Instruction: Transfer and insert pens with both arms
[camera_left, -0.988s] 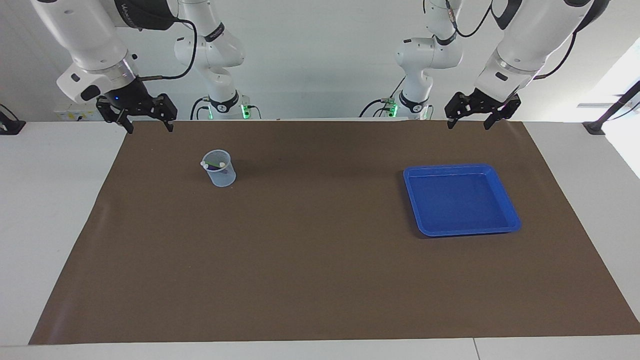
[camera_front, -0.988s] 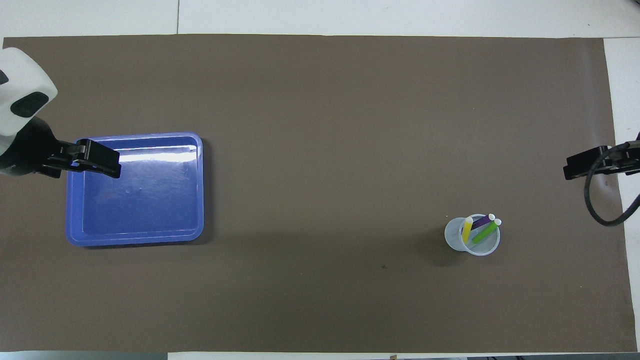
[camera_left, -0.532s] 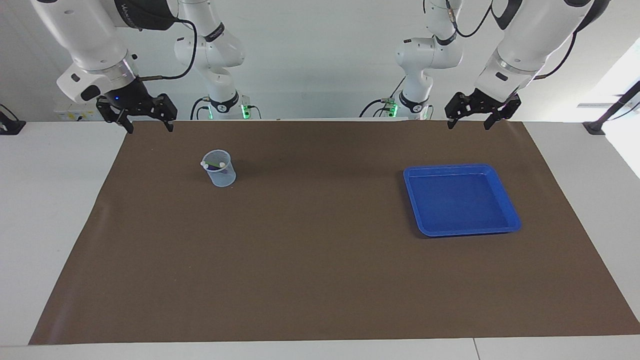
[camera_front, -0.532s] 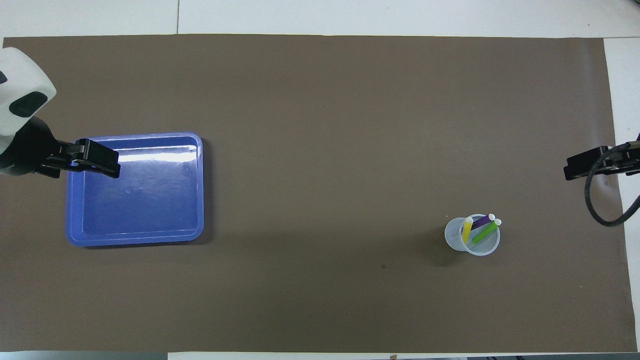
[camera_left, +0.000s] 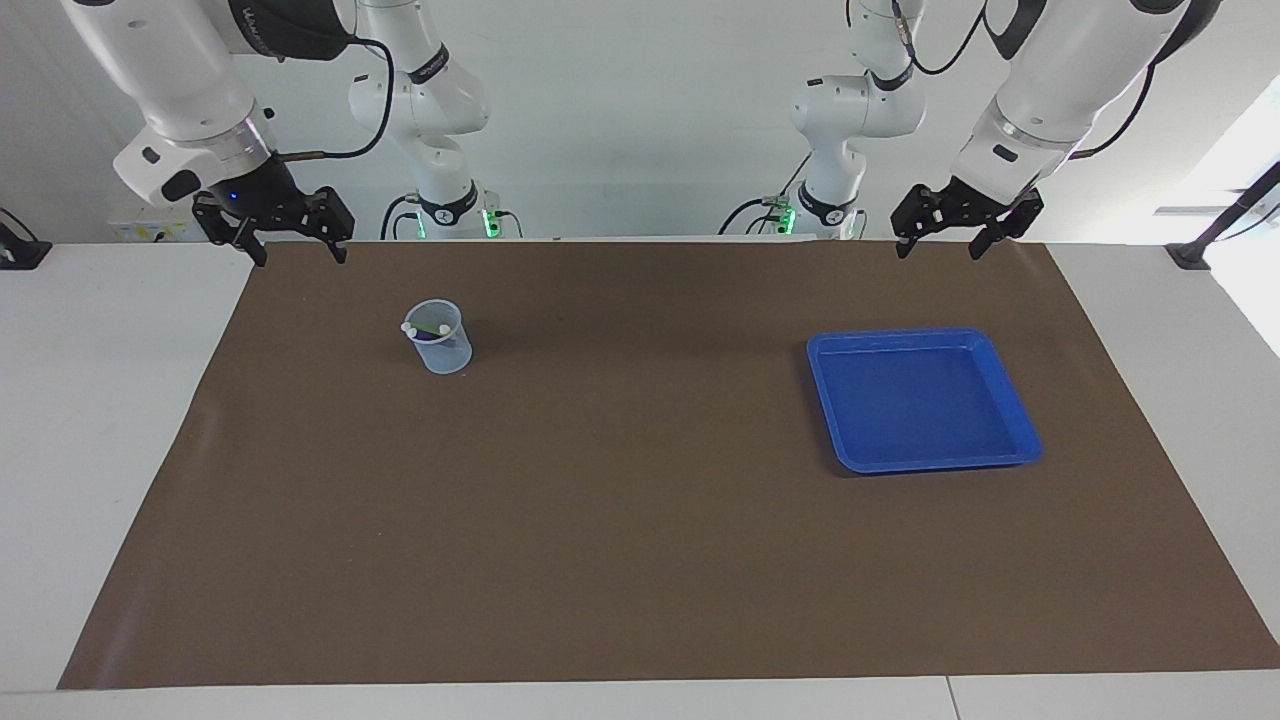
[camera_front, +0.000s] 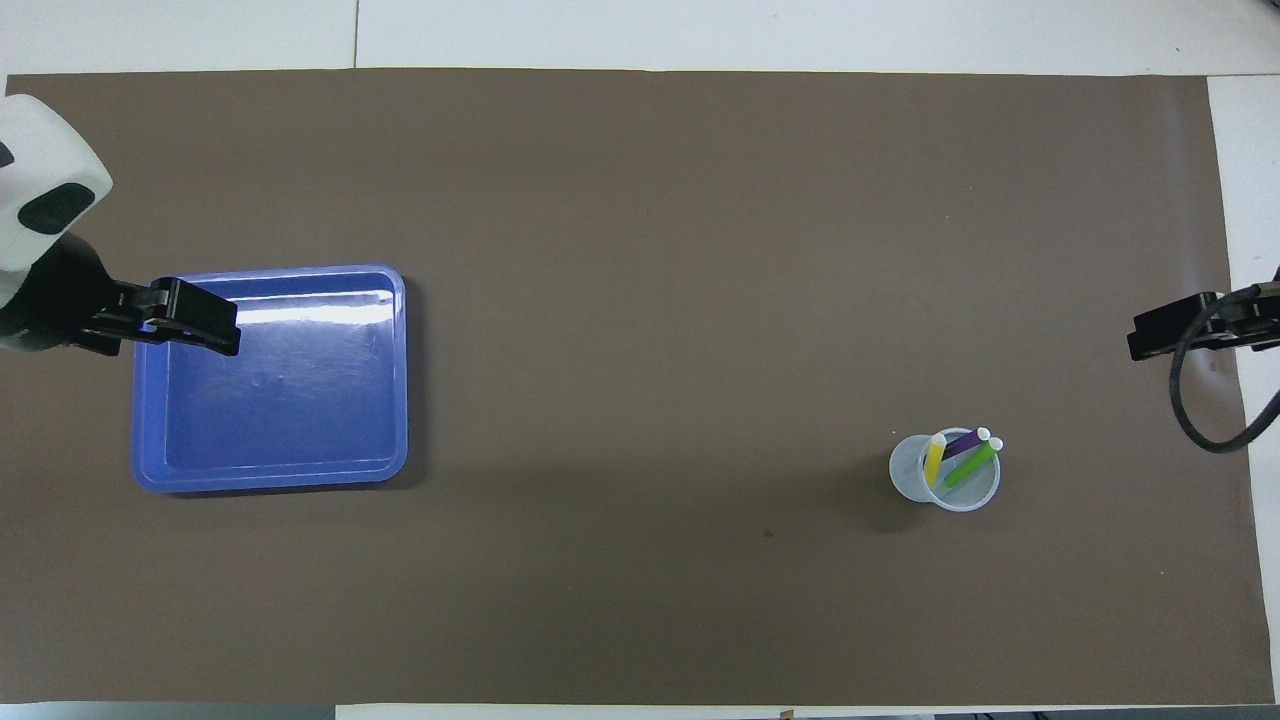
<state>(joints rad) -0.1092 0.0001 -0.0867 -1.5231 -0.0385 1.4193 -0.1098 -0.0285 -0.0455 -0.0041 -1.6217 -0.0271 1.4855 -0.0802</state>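
Three pens, yellow (camera_front: 935, 458), purple (camera_front: 965, 443) and green (camera_front: 970, 465), stand slanted in a clear plastic cup (camera_front: 908, 478) toward the right arm's end of the table. The facing view shows the cup (camera_left: 443, 352) with pale pen ends (camera_left: 443, 329) at its rim. My right gripper (camera_left: 300, 256) hangs open and holds nothing, over the mat's right end; it shows as (camera_front: 1150, 338) in the overhead view. Over the tray hangs my left gripper (camera_left: 936, 250), also open with nothing in it, seen from above as (camera_front: 200, 325).
A blue tray (camera_left: 1022, 440) with nothing in it lies on the brown mat (camera_left: 640, 520) toward the left arm's end, and its floor (camera_front: 300, 400) shows bare from above. The green-lit bases (camera_left: 455, 215) of my two arms stand at the table's edge by the robots.
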